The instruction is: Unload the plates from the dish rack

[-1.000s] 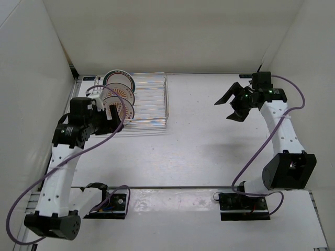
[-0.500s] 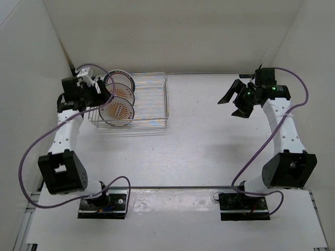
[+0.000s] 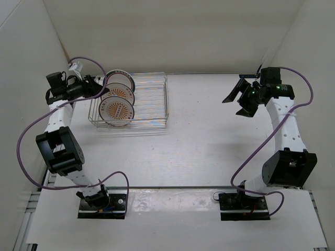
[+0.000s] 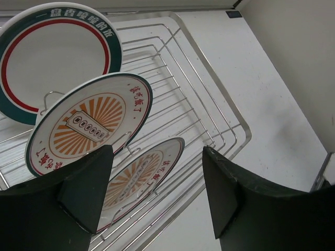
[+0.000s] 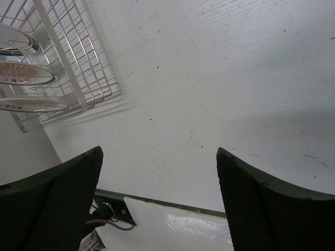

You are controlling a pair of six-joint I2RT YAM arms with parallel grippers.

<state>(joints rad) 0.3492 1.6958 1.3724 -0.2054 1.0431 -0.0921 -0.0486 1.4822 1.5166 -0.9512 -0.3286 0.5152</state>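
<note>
Your left gripper [image 4: 157,198] has its matte black fingers [image 4: 78,193] spread wide and holds nothing (the gap frames the plates rather than gripping one). Just beyond that gap, lowest in the wrist view, leans the nearest sunburst plate [image 4: 141,172]. Behind and above it is the middle sunburst plate [image 4: 86,125]. Its orange rays circle a small brown panel of oval marks, and red Chinese characters are printed along its dark-edged rim. Farthest from the fingers stands the teal-rimmed plate [image 4: 52,63], with white Chinese characters along the teal band and a thin red ring inside it. You will not read either script surely at this size. All three plates are glossy and round, and they stand tilted on edge among the tines of the dish rack [image 4: 209,104]. The rack is a shiny silver wire basket with rounded corners, and its floor of thin parallel rods stretches off to the fingers' right. Your right gripper [image 5: 157,198] is likewise spread and holds nothing. It hangs over the white, faintly speckled table [image 5: 209,78], well apart from the rack, which shows far up and to its left.
</note>
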